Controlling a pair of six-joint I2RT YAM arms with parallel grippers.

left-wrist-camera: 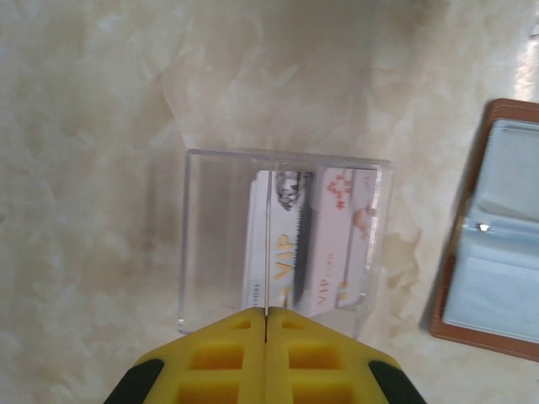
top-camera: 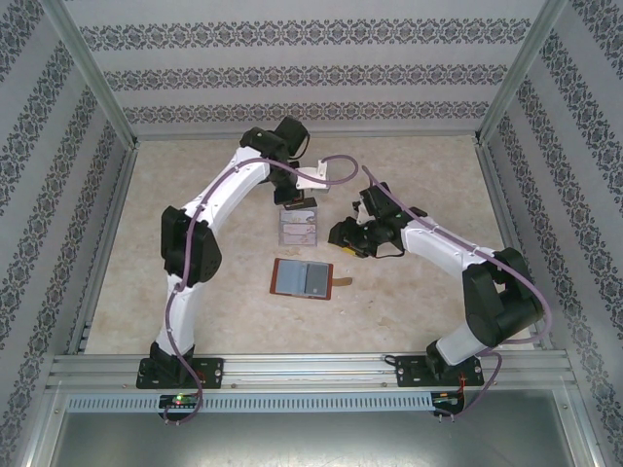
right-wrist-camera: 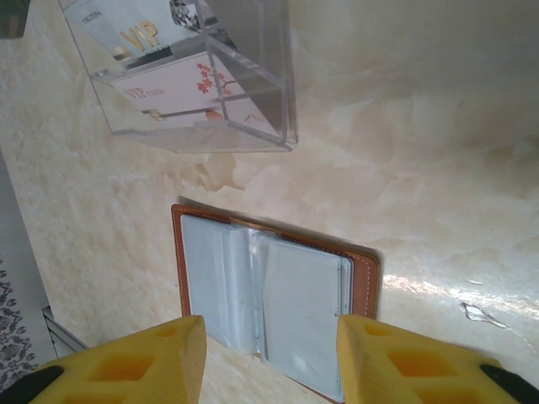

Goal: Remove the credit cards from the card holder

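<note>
With credit cards (left-wrist-camera: 307, 240) lying in the clear tray (left-wrist-camera: 219, 227) below the clenched left end effector (left-wrist-camera: 266, 324), the released right end effector (right-wrist-camera: 269, 335) hovers over the open card holder (right-wrist-camera: 278, 295) on the worktop (top-camera: 195, 195), where a pinch could snag a floppy pocket and drag it along.

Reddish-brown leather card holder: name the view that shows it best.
Right wrist: the reddish-brown leather card holder lies open, close and nearly whole, grey-blue pockets plain. Top external shows it whole but small; left wrist cuts it off at the right edge.
</note>
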